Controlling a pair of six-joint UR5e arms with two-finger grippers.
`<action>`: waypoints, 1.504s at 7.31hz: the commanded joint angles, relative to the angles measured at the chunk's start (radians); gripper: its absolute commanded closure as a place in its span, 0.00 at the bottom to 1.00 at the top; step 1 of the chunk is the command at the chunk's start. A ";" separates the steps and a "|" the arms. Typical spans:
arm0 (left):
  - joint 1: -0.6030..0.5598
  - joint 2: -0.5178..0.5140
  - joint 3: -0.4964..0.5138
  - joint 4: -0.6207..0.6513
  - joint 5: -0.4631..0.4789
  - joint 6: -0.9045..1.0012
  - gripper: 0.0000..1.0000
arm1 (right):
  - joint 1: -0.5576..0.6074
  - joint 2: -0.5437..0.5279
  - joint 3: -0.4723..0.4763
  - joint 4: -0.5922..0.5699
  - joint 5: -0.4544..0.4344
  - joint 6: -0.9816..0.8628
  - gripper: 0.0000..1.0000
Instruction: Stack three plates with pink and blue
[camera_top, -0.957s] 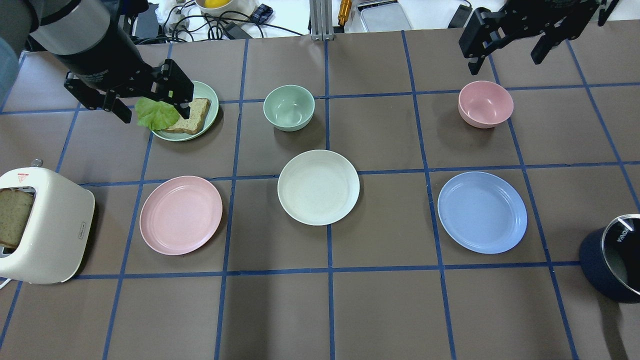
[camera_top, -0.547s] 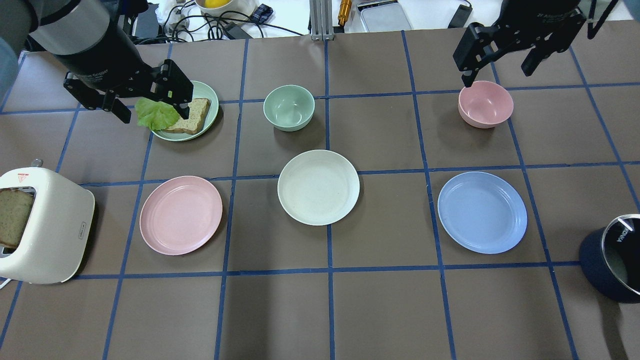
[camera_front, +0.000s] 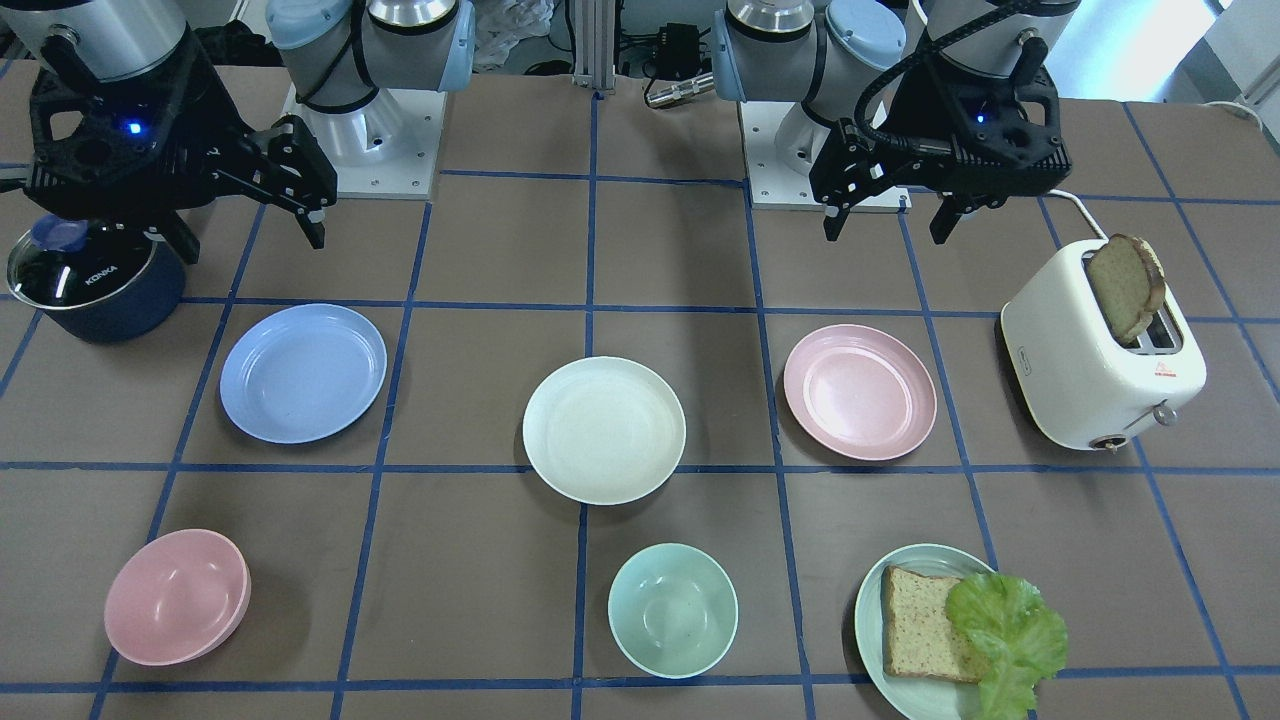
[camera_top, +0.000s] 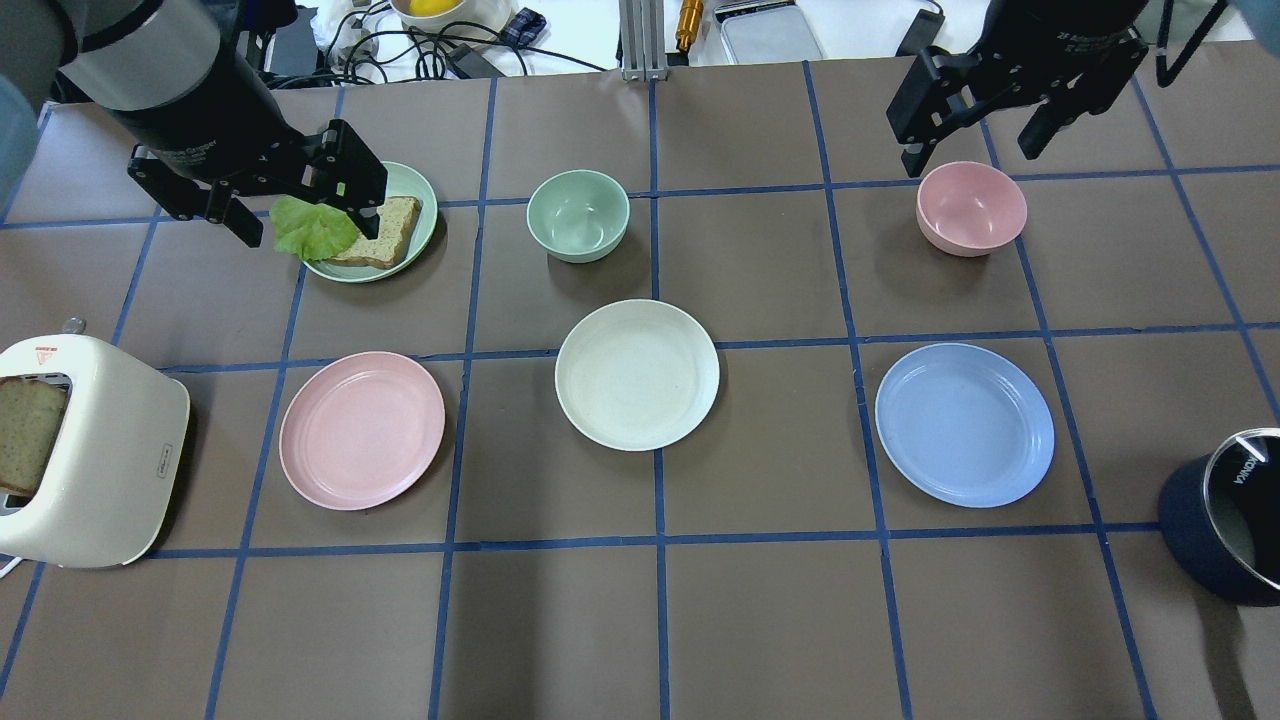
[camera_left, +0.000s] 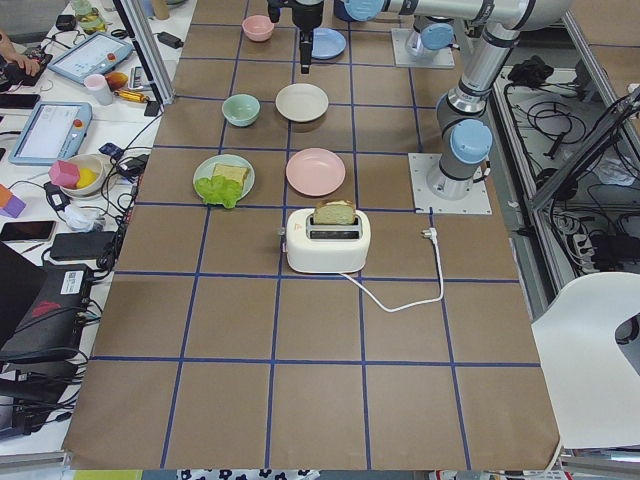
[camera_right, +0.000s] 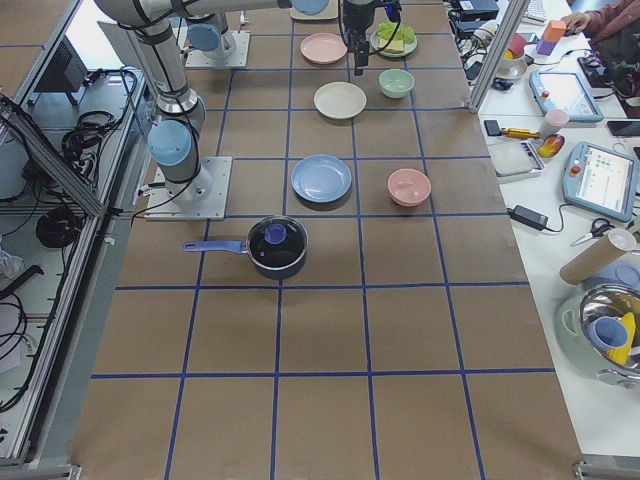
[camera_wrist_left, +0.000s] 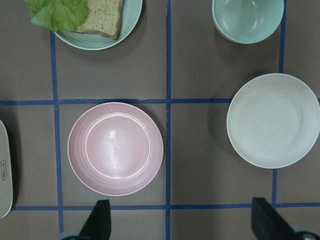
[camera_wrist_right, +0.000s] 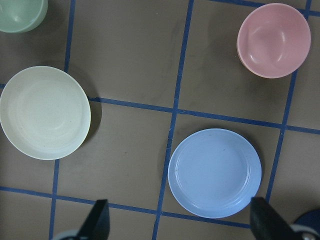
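Here, set out in one row across the middle of the worktop, as seen from over the robot's shoulders: pink plate at left, cream plate in the centre, blue plate at right, each lying flat, well apart from its neighbours, none stacked. Held high over the left half of the scene: left claw, spread wide, gripping nothing. Held high over the right half: right claw, likewise spread wide and empty.

Judged to be the very start of the job, with no plate lifted. Likely trouble ahead: shallow rims sitting low on the worktop, leaving little for a fingertip to catch, hence a slide across the surface or a tilt and drop on pickup. Also a chance of mistaking the pink bowl, on the far right, for the pink plate, given the matching colour. On the right, blue plate near the dark pot; on the left, pink plate near the toaster; hence a risk of clipping either on a wide-open descent. Last hazard: an off-centre release over the cream plate, ending in a lopsided, unsteady stack of three.
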 joint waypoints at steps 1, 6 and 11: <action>0.001 0.000 0.000 0.000 0.000 0.000 0.00 | 0.001 0.001 0.001 0.005 0.001 0.004 0.03; 0.002 -0.002 -0.009 0.000 0.000 0.000 0.00 | 0.001 0.003 0.003 0.005 -0.015 0.003 0.22; 0.010 -0.011 -0.031 -0.008 0.000 0.005 0.00 | -0.068 0.009 0.076 -0.013 -0.080 -0.092 0.22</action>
